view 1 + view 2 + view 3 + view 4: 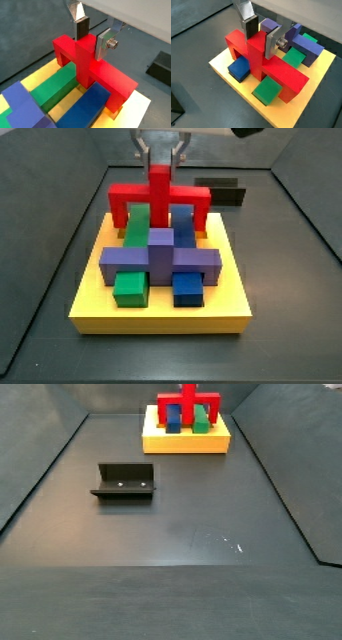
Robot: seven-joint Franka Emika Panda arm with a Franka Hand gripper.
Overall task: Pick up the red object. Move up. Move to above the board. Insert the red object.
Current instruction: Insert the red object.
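Grey floor (174, 534); tool (260, 36) grips red object (264, 65).

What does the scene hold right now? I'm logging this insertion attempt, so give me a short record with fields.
gripper: above the board's far end, fingers on either side of the red object's upright stem, apparently shut on it
red object: upright, its legs down at the board, straddling the green and blue blocks
board: yellow slab on the dark floor
green block: under the red bar
blue block: beside it
purple block: on the board's other end
fixture: on the floor, apart from the board
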